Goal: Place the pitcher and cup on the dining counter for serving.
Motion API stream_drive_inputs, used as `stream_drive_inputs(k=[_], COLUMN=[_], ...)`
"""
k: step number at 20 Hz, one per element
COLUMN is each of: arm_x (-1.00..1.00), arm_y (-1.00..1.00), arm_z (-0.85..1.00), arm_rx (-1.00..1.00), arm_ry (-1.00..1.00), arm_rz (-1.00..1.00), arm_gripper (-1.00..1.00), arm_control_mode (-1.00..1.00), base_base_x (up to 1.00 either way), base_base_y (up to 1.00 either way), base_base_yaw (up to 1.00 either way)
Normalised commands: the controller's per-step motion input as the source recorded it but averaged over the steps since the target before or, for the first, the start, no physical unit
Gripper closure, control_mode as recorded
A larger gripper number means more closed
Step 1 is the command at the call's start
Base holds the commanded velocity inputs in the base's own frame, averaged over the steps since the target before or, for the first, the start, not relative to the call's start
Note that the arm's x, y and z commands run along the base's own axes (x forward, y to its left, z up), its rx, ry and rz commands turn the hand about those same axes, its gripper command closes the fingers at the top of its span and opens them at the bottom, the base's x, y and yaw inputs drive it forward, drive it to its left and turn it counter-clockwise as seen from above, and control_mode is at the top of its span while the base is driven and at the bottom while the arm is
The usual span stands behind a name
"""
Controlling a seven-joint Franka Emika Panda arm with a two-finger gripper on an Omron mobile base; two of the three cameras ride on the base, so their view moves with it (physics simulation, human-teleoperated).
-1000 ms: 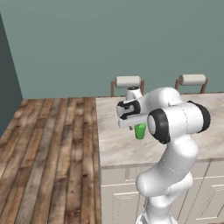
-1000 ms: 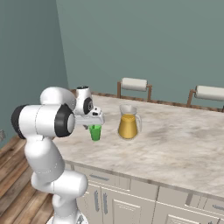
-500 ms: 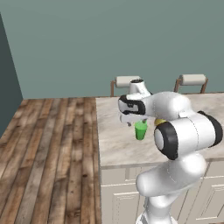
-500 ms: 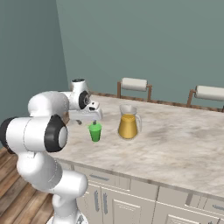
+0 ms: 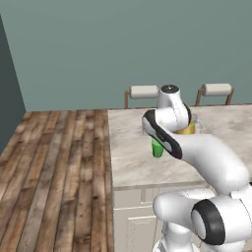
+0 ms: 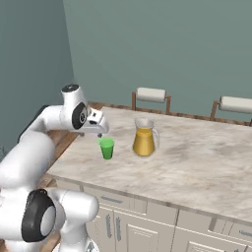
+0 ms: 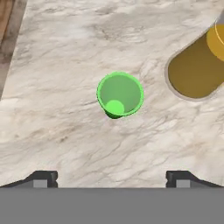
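- Gripper [image 7: 112,177] with fingers spread wide, empty, raised above the dining counter [image 7: 65,48].
- Cup [image 7: 120,95] upright below and off to one side, untouched.
- Pitcher [image 7: 197,70] standing just beyond the cup, apart from it.

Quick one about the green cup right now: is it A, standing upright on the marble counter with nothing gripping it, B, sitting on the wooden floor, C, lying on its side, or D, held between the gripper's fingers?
A. The cup stands upright on the dining counter, beside the pitcher; in the hand view the gripper is open, its fingertips wide apart and clear of the cup's rim.
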Motion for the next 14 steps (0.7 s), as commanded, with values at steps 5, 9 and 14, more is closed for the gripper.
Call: stream_drive_inputs(k=[5, 9, 14], arm_x=[-1.00, -1.00, -1.00], arm_y=[-0.35, -0.46, -0.43], arm_z=[0.41, 0.10, 0.00], arm_rx=[0.00, 0.00, 0.00], arm_ry=[-0.42, -0.37, -0.31], arm_rz=[-0.08, -0.06, -0.06], arm_gripper=[-1.00, -1.00, -1.00], arm_control_mode=[-1.00, -1.00, -1.00], base_base_x=[0.00, 0.00, 0.00], base_base_y=[0.00, 0.00, 0.00], base_base_yaw=[0.00, 0.00, 0.00])
